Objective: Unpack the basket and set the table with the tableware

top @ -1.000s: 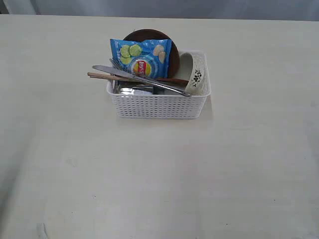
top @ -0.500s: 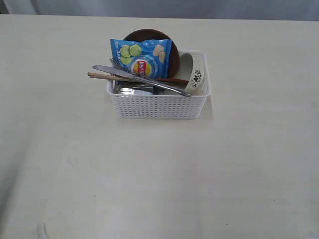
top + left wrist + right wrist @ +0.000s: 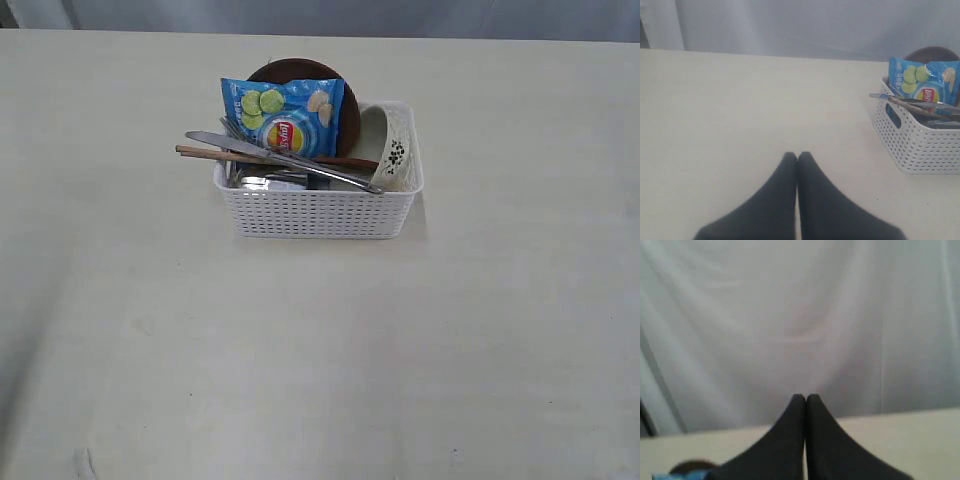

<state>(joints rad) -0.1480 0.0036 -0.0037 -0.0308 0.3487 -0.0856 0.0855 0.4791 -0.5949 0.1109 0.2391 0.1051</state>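
Visible of left gripper (image 3: 797, 155): two fingers (image 3: 771, 202), matte charcoal-black, smooth-faced, wide at base, narrowing to rounded tips; thin pale seam between pair. Together they make dark wedge outline. On right gripper (image 3: 805, 397): same pair of fingers (image 3: 837, 445), same dark tone, edges soft with blur, faint grey sheen along inner sides. Arms themselves beyond frame edges.

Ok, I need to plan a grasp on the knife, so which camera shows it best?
The exterior view: the steel knife shows whole, lying slantwise across the top of the white basket. The left wrist view catches only part of it, cut off at the frame edge. The right wrist view misses it.
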